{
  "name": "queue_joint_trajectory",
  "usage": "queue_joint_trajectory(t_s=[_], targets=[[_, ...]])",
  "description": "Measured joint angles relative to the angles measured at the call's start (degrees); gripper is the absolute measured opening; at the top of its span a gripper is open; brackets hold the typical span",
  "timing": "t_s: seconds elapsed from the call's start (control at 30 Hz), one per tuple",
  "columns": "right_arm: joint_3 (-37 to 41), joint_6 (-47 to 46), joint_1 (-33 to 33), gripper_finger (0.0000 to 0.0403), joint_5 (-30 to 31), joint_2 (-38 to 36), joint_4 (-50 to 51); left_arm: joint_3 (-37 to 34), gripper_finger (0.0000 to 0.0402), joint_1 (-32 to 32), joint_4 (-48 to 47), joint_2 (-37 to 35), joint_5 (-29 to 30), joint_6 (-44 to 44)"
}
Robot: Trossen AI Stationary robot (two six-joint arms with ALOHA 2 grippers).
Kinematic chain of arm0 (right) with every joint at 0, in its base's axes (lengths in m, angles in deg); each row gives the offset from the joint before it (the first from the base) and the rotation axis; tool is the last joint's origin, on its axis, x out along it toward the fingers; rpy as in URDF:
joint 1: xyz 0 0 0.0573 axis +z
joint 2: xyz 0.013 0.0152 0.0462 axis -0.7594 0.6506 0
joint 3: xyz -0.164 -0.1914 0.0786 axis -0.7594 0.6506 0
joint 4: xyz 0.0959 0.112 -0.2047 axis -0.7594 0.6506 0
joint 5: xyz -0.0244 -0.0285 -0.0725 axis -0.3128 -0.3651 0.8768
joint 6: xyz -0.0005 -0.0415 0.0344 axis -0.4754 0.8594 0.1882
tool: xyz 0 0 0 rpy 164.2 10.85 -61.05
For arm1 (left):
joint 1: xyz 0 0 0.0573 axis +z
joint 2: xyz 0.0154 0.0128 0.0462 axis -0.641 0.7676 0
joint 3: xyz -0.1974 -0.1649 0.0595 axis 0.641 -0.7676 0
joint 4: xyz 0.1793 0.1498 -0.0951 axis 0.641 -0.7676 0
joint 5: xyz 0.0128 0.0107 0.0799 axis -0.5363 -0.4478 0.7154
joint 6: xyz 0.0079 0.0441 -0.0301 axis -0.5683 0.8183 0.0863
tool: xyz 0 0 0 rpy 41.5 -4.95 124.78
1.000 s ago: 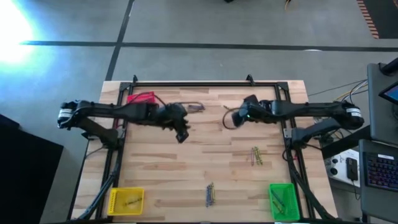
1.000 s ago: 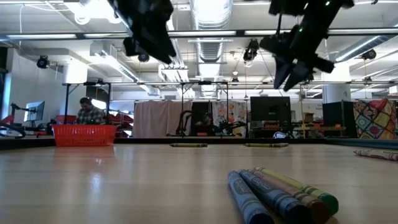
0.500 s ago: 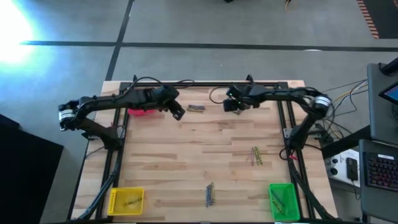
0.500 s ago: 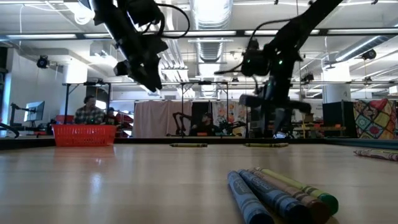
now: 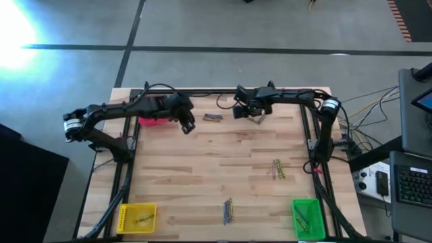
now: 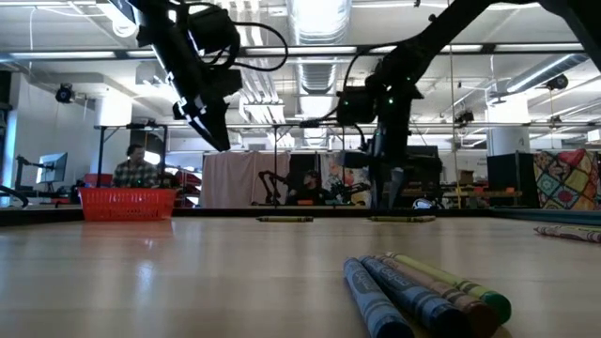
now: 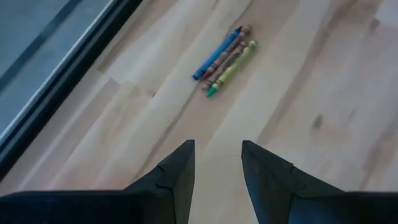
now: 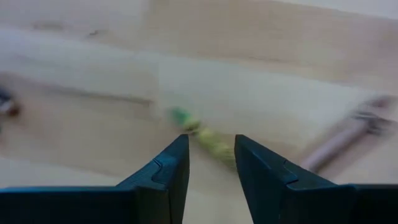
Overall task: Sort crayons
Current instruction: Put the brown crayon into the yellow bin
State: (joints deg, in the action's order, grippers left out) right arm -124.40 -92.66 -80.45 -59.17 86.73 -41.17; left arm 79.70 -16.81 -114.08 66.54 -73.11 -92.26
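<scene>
Four crayons (image 7: pixel 224 59), one blue, two brown and one yellow-green, lie side by side on the wood near the table's far edge (image 5: pixel 212 117). My left gripper (image 7: pixel 217 168) hangs open above the table, left of them (image 5: pixel 190 125). My right gripper (image 8: pixel 211 165) is open above the far part of the table (image 5: pixel 251 115), right of that cluster. It hovers over a blurred green crayon (image 8: pixel 202 137), with a pinkish one (image 8: pixel 348 134) off to the side. More crayon clusters lie at the right (image 5: pixel 278 169) and near the front edge (image 5: pixel 228 210), the latter close up in the low view (image 6: pixel 423 291).
A red bin (image 5: pixel 154 115) stands at the far left, half under my left arm. A yellow bin (image 5: pixel 137 217) and a green bin (image 5: pixel 307 217) sit at the near corners with crayons in them. A black frame (image 5: pixel 202 91) runs along the table's edges.
Both grippers have swung toward the table's far edge and sunk lower. My left one came to rest left of the four-crayon cluster. My right one came in over the crayons to the right of it, its arm folding back along the far edge.
</scene>
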Motion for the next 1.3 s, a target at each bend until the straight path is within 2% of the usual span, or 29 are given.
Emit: queue_joint_trajectory(t_s=[0.23, 0.8, 1.03, 1.3], targets=[[0.64, -2.26, -2.71, 0.0118, 0.11, -0.34, 6.65, 0.02, 0.0116, 2.53, 0.3, 0.4, 0.13, 2.16], [5.88, -5.77, -5.37, 0.012, -0.23, -0.49, 6.47, 0.02, 0.0116, 3.07, 0.39, 2.48, 0.12, 3.33], [7.93, -2.47, -6.22, 0.0101, -1.44, -0.69, 2.93, 0.02, 0.0116, 3.03, 0.4, 3.83, 0.11, 3.19], [12.72, 1.58, -7.15, 0.006, -3.15, -0.66, -0.4, 0.02, 0.0116, 3.03, 0.43, 4.57, 0.09, 2.88]])
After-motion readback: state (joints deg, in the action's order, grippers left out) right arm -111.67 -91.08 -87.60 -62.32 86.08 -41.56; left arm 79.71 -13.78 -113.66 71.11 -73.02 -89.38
